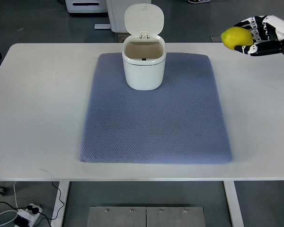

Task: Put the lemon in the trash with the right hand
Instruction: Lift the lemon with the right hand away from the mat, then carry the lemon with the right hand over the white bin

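White table [38, 118], blue mat [156, 127] centre frame. I'm holding the lemon [236, 38] upper right, right hand [265, 37] fingers seemingly clamped on it, well apart from the open trash bin [143, 66]. Risk: grip slipping, lemon clipping the rim.

No text, label, brand, number or sign can be read anywhere in the top view. The white trash bin [144, 59], its raised lid [144, 19], the blue mat [156, 123] and the white table [38, 109] all show plain, unmarked surfaces, and the equipment at the far edge is too cropped to show any print.
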`<state>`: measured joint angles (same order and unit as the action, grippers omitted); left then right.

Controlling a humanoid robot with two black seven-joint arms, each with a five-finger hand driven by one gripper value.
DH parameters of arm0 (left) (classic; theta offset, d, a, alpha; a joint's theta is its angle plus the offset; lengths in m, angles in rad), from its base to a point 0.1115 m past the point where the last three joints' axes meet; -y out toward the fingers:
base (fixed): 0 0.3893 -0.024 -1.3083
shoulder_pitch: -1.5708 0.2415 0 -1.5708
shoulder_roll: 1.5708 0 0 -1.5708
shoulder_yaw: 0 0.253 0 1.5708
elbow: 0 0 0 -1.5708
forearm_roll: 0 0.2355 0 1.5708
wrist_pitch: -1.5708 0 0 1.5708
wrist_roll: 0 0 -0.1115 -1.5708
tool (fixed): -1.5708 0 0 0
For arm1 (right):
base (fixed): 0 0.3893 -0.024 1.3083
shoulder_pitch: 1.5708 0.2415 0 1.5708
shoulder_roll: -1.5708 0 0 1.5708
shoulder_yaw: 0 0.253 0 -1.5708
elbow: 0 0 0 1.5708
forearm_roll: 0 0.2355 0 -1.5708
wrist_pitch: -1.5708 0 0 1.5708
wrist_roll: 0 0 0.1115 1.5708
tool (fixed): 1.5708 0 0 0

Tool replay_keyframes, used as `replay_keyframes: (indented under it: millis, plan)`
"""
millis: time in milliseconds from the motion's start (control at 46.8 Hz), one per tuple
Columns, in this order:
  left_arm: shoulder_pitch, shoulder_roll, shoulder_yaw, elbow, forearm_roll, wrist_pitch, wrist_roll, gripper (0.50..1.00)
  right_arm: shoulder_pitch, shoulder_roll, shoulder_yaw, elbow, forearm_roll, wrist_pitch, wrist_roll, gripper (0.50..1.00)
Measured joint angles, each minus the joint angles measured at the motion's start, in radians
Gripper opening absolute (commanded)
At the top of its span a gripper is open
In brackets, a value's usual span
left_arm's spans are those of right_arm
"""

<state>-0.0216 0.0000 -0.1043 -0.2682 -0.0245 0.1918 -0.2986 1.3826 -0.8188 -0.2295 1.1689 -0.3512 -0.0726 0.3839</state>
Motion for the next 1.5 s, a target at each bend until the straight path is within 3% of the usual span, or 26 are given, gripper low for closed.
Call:
replay_keyframes:
  millis: [214,727,1496]
  plan:
    - [0.001,0.000,0.000,0.000,0.000,0.000,0.000,1.000,0.018,0.018,-0.001,0.002,0.010,0.001,-0.020,0.500]
    - [0.000,0.000,0.000,0.000,0.000,0.000,0.000,1.000,0.092,0.247,-0.003,-0.027,0.115,-0.028,-0.117,0.500]
    - [0.000,0.000,0.000,0.000,0.000,0.000,0.000,1.000,0.098,0.560,-0.005,-0.302,0.183,-0.036,-0.208,0.500]
